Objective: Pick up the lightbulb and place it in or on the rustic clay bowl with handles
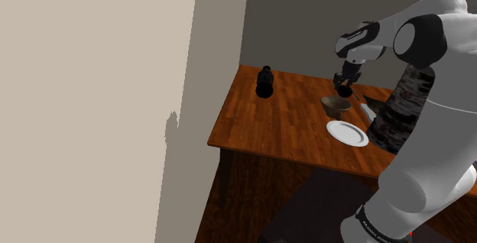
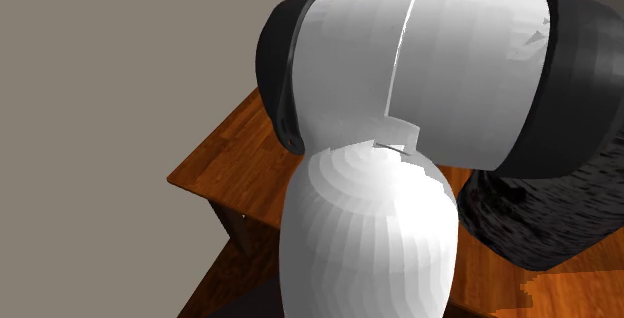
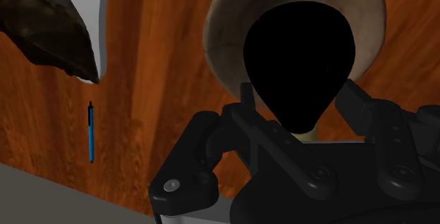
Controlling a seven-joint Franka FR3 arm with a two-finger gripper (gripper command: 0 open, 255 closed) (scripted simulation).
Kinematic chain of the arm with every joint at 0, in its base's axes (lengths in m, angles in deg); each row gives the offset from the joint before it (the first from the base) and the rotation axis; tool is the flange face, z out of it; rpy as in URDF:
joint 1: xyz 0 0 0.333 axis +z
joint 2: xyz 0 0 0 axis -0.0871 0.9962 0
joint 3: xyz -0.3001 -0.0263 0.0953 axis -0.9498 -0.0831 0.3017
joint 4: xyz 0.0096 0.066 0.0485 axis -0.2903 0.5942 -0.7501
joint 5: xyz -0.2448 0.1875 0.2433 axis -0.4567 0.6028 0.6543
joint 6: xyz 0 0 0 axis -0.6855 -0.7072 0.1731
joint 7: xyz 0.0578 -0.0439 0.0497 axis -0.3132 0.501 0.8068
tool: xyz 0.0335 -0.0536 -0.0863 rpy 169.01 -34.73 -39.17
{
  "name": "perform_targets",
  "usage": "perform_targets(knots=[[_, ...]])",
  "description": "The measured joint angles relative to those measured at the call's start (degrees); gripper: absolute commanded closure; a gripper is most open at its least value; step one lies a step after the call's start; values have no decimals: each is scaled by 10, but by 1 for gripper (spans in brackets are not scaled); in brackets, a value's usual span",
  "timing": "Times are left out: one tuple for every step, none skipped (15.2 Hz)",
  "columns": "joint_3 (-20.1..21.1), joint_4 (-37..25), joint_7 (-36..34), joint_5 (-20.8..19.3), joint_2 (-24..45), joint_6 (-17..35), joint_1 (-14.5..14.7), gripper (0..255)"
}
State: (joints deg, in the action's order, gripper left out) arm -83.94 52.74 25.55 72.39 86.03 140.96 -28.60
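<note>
The black claw [image 3: 298, 92] gripped the black lightbulb [image 3: 300, 46] by its narrow neck, just above the brown bowl [image 3: 224, 25], whose middle it hid, while the arm [image 2: 400, 116] blocked most of the wooden table [image 2: 230, 156] in the second exterior view.

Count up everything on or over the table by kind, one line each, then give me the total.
Lightbulb: 1
Bowl: 1
Plate: 1
Bottle: 1
Pen: 1
Dark lump with a pale edge, kind unclear: 1
Big mottled dark object, kind unclear: 1
Total: 7
</note>
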Motion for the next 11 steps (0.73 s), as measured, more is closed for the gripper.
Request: perform_targets(knots=[[1,3,2,3,5,7,-1,255],[2,7,1,5,7,13,-1,255],[3,10,3,7,11,20,-2,255],[3,12,4,10,15,25,-3,255],[4,16,6,12,19,32,-4,255],[6,21,8,16,24,42,-6,255],[7,25,8,17,27,48,-5,255],[7,27,8,19,28,51,-6,255],[7,27,9,19,28,52,-6,255],[7,28,9,19,29,53,-6,255],[7,28,9,19,29,53,-6,255]])
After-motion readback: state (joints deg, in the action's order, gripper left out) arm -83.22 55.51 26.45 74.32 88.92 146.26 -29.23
